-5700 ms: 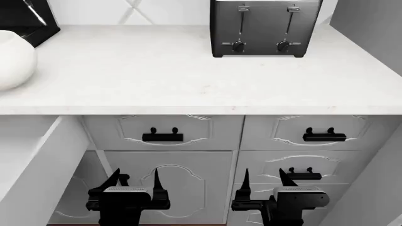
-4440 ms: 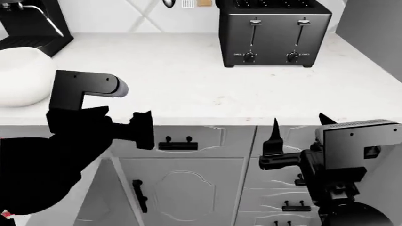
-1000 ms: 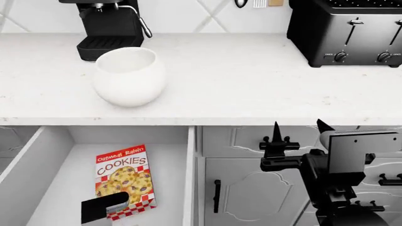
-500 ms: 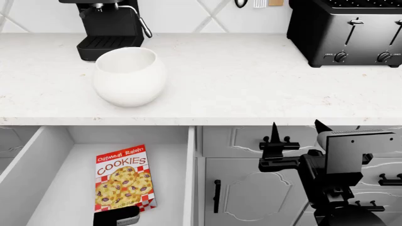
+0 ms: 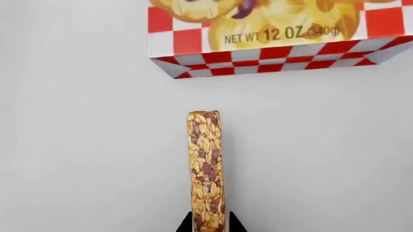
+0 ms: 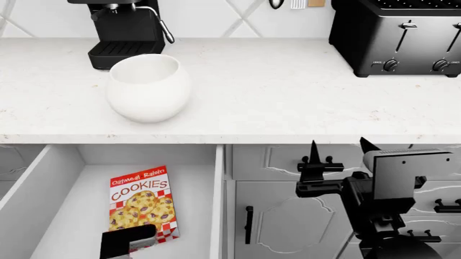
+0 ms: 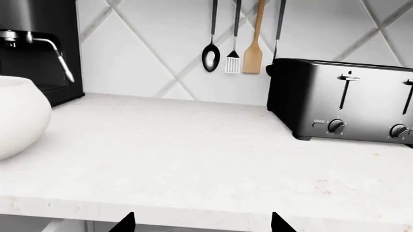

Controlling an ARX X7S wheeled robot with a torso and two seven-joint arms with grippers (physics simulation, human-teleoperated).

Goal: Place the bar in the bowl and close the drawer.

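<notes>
Over the drawer [image 5: 77, 145], left tool [image 5: 206, 226] pinching the bar [image 5: 204, 164], hidden from head view; right tool [image 6: 338, 154] spread.

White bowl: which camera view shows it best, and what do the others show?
The head view: the white bowl stands whole on the counter, rim and inside visible. The right wrist view catches only part of its side at the frame's edge; the left wrist view shows none of it.
</notes>
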